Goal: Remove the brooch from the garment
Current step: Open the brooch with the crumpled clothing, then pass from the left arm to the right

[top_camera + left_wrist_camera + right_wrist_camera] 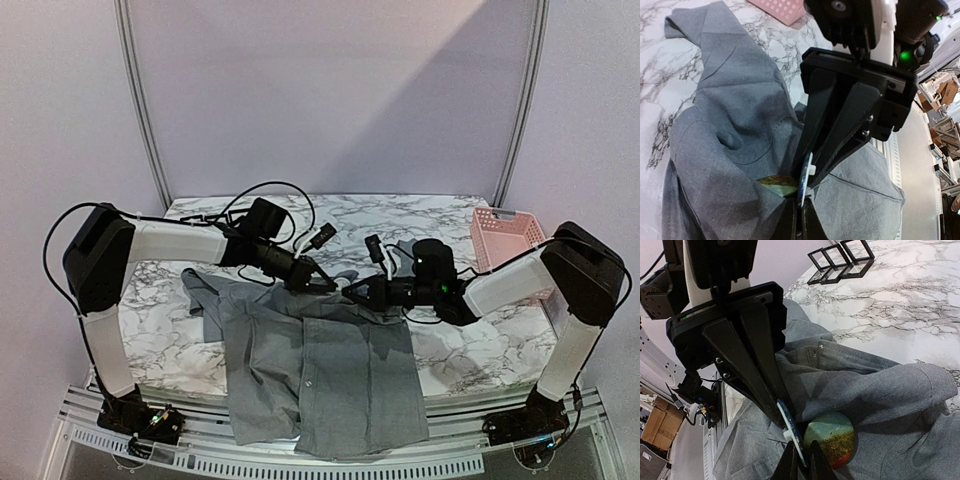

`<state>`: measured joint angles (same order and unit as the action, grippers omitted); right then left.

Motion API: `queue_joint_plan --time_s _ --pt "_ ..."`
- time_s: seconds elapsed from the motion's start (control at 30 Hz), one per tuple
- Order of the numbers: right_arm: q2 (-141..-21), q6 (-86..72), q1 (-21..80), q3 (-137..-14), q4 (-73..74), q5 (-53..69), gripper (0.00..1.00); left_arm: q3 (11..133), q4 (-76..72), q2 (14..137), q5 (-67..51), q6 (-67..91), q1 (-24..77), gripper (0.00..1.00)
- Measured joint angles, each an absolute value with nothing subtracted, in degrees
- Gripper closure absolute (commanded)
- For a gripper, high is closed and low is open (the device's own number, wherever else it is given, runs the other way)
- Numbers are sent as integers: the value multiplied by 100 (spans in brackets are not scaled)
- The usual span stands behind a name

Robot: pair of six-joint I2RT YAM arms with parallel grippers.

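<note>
- We see the shirt (330, 380) spread on the marble table (170, 330), its hem hanging over the near edge and its collar end bunched up at mid-table.
- Both arms reach inward and meet tip to tip over the bunched collar end.
- The brooch (832, 445) is a round disc with a green and red picture. It sits on the shirt at that bunched spot, partly tucked under a fold, just beside both sets of fingertips.
- Left gripper (325, 285): we read its fingers (755, 365) as pressed together, tips down at the fabric beside the brooch. We cannot tell what, if anything, they pinch.
- Right gripper (352, 290): its fingers (840, 125) taper to an almost closed tip, leaving only a slit.
- A thin blue-and-white piece (791, 432) stands edge-on in that slit, touching the brooch's left rim. We cannot tell whether the fingers clamp it or whether it is part of the brooch.
- A pink basket (505, 235) stands at the far right of the table, well apart from the shirt.
</note>
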<state>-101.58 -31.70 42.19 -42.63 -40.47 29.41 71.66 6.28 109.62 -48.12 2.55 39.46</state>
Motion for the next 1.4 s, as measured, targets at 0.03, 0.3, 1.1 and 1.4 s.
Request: queue_joint_plan --time_s 0.03,0.3,1.1,1.4 --pt "-10182 -3173 4219 -4294 -4025 2945 92 7166 639 10962 -4797 250 3935 100" --pt "-10252 -3205 4219 -4440 -3820 2965 93 7166 698 10962 -4694 211 3909 100" --pt "-10003 -3251 4032 -4086 -4206 3221 81 7240 773 10962 -5030 244 3894 100" --pt "-9992 -3253 4032 -4080 -4211 3267 90 7266 803 10962 -5041 244 3894 100"
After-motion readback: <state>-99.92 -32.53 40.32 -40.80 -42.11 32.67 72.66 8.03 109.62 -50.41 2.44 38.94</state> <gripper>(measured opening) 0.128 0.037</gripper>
